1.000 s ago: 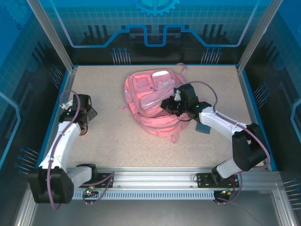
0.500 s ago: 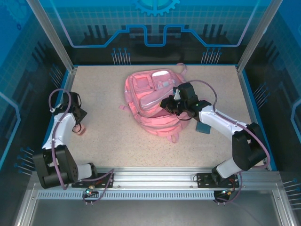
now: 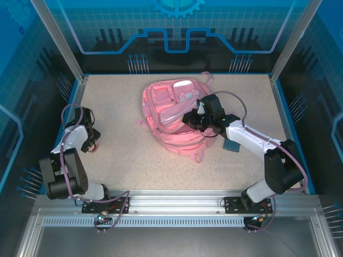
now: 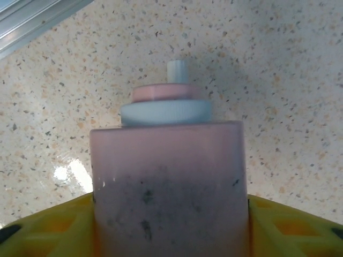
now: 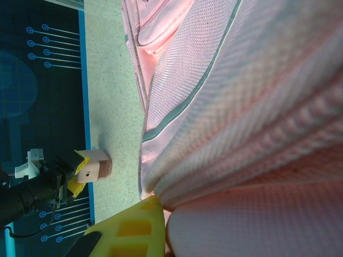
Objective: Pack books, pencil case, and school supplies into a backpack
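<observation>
**A:** From above, where's the backpack?

**B:** The pink backpack lies toward the far side of the speckled table. The right gripper sits on its right flank. The left gripper is well apart at the table's left edge, on a small pink pencil sharpener.

**A:** And the left wrist view?

**B:** The sharpener's pale blue end points away from the camera. The yellow pads press against both of its sides.

**A:** Right wrist?

**B:** The jaws are closed, pinching a gathered fold of backpack fabric.
</observation>
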Controlling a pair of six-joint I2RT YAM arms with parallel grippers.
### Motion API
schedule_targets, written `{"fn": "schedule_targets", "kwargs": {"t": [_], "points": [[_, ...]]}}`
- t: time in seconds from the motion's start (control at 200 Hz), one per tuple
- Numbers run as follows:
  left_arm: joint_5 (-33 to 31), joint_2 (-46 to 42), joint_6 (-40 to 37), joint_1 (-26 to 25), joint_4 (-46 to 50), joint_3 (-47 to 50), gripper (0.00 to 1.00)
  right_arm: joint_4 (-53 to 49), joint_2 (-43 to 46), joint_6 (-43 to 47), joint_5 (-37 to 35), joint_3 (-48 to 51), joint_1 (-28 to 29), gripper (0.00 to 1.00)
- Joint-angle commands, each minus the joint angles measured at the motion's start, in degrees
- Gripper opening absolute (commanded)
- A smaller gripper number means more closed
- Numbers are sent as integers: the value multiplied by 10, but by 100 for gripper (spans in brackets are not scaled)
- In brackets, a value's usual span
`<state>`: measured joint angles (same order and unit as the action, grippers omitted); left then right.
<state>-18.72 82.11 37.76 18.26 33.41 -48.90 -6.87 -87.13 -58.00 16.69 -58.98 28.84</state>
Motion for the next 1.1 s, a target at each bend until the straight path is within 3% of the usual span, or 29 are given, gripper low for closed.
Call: {"fn": "schedule_targets", "kwargs": {"t": [0.0,0.13,0.26,0.505,0.79,0.965,1.096], "points": [[39,-1,-12,5,-18,6,46,-10,0,6,14,-6,13,4],[49,-38,-22,-14,-12,3,37,-3,-7,0,18,-4,19,4],[75,-83,-31,-75,-5,-10,33,-2,-13,-2,18,-3,23,4],[185,-177,-23,-235,-43,-31,27,-3,-21,1,33,-26,24,5],[244,-232,14,-403,-111,-44,24,-11,-63,9,86,-113,27,5],[258,-236,50,-468,-132,-35,24,-11,-91,8,105,-162,29,5],[265,-236,71,-488,-155,-20,24,-9,-107,4,114,-196,29,5]]}}
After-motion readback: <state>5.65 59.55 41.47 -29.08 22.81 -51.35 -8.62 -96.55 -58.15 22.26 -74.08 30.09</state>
